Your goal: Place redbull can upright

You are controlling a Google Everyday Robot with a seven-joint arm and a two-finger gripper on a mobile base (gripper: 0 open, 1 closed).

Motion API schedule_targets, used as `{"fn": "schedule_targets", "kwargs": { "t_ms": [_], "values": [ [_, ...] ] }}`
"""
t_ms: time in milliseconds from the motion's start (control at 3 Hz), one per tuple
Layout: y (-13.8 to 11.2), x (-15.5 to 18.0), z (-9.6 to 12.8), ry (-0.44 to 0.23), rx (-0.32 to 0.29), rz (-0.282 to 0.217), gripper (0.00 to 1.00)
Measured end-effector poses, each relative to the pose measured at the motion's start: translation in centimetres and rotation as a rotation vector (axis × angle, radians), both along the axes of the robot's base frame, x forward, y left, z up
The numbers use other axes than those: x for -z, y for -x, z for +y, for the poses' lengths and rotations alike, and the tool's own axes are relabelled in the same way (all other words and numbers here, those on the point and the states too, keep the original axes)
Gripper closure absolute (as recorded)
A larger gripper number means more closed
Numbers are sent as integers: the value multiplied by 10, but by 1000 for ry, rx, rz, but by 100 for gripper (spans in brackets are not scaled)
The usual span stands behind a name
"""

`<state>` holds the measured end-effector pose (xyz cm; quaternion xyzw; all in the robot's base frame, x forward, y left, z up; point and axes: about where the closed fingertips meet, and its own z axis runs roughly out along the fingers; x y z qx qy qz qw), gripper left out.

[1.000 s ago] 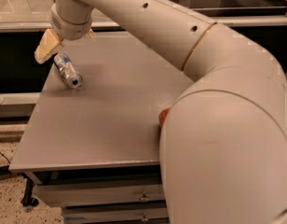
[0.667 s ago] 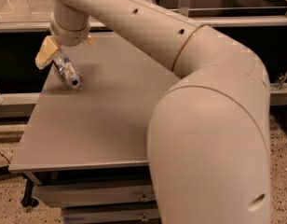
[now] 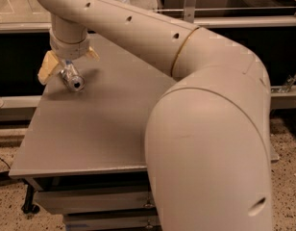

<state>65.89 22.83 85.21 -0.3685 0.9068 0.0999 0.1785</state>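
Note:
The redbull can (image 3: pixel 73 79) lies on its side on the grey table (image 3: pixel 90 129) near the far left corner, its silver top pointing toward me. My gripper (image 3: pixel 67 63) hangs tilted over it, open. One yellowish finger (image 3: pixel 46 68) stands left of the can and the other (image 3: pixel 92 55) behind and to its right. The fingers straddle the can's rear end with a gap to each side. The can's far end is hidden under the wrist.
My bulky arm (image 3: pixel 205 129) crosses the picture from the top left to the bottom right and hides the right part of the table. The table's left edge (image 3: pixel 31 124) and front edge (image 3: pixel 76 170) are close. A railing (image 3: pixel 234 20) runs behind the table.
The gripper has come down a little closer over the can and turned. The arm's elbow has shifted to the left. The can has stayed lying in place.

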Motion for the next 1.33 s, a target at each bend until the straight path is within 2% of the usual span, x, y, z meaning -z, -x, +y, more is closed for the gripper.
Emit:
{"fn": "schedule_targets", "kwargs": {
  "t_ms": [333, 1333],
  "values": [
    [4, 9, 0, 53, -7, 8, 0],
    [-12, 18, -1, 212, -13, -13, 0]
  ]
}}
